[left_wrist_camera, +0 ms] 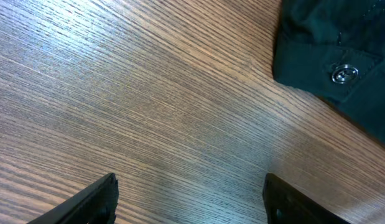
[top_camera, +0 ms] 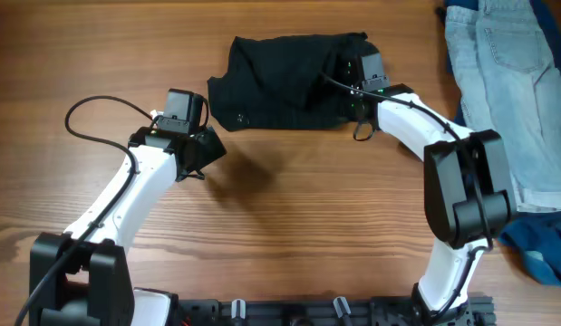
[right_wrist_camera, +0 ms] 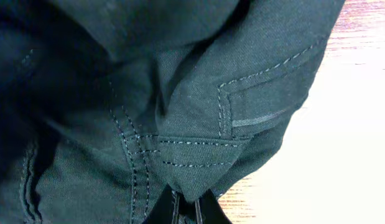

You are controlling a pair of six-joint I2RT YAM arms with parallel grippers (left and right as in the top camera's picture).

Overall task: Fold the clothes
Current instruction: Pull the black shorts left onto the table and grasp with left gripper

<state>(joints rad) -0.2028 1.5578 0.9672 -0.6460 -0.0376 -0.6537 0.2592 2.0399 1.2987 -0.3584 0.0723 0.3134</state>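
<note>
Where the right gripper (right_wrist_camera: 190,209) pinches it, the black garment (top_camera: 278,83) bunches.

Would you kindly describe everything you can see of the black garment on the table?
The black garment is dark woven cloth with paler topstitched seams and a metal snap button near its front left corner. It lies bunched, creased and partly folded on the far middle of the wooden table. The right gripper pinches its right edge. The left gripper hangs open beside the button corner, not touching it.
</note>
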